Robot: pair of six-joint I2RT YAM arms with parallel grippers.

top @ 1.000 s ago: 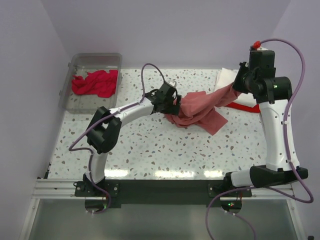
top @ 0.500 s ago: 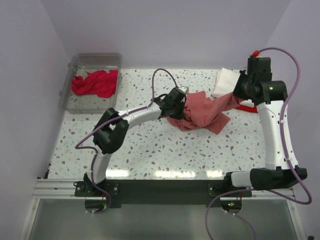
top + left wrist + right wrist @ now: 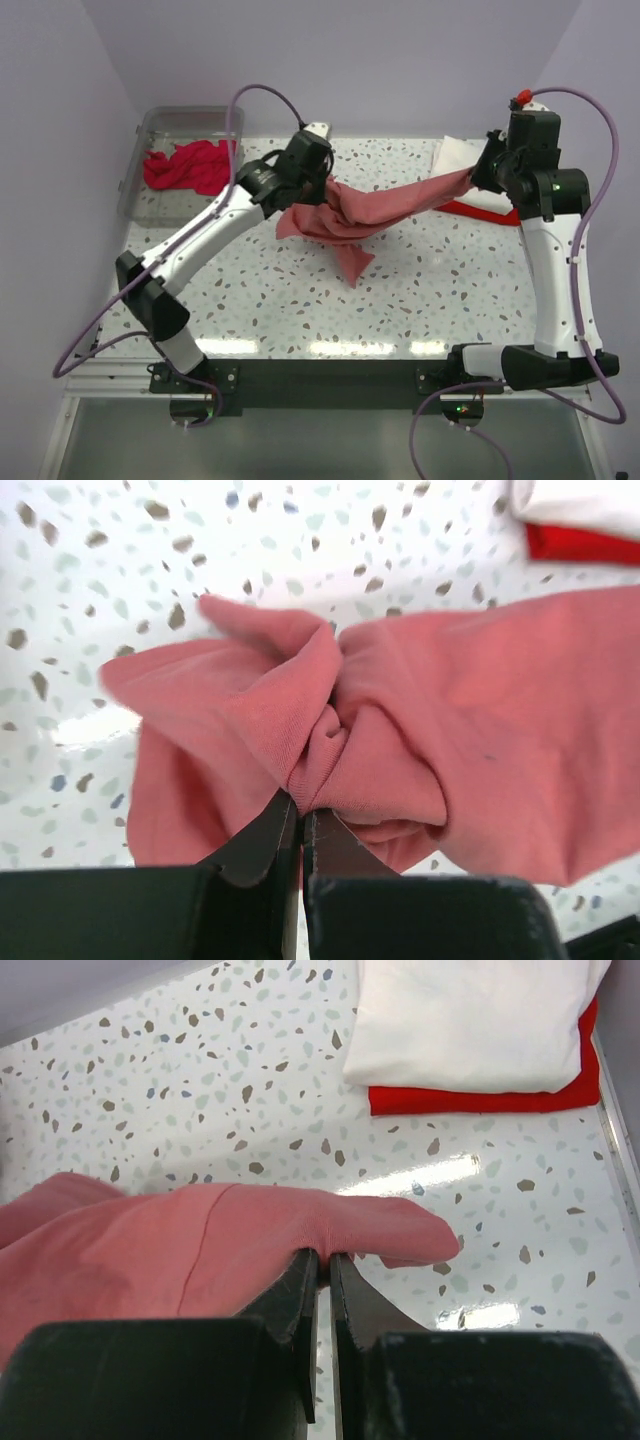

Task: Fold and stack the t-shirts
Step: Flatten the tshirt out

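Left side: left gripper [image 3: 300,808] has its jaws pinched together on a bunched knot of the coral-red shirt [image 3: 480,720]. Folds are gathered at the tips, not a clean hem.
Right side: right gripper [image 3: 322,1260] is clamped on the shirt's other end, with a rounded fold poking just past the tips.
Between the arms: the shirt is lifted off the table [image 3: 250,290], strung left to right like a twisted rope. One loose flap hangs toward the tabletop near the middle.
Step in hand (judgement): opening the shirt out so it can lie flat for folding. None of this shirt's folds is made.
Doing it well: draw the arms apart only until the twist goes taut, without tugging. The left grip holds a wad, so it likely needs retaking at a shoulder or hem corner. Lower one edge first so the cloth settles smooth.
Stack: white shirt [image 3: 470,1020], folded, lies on the bright red shirt [image 3: 480,1100] at the far right corner. Keep the hanging cloth off it.
Waiting: crimson shirt [image 3: 190,165] lies crumpled in the clear bin [image 3: 195,125], far left.
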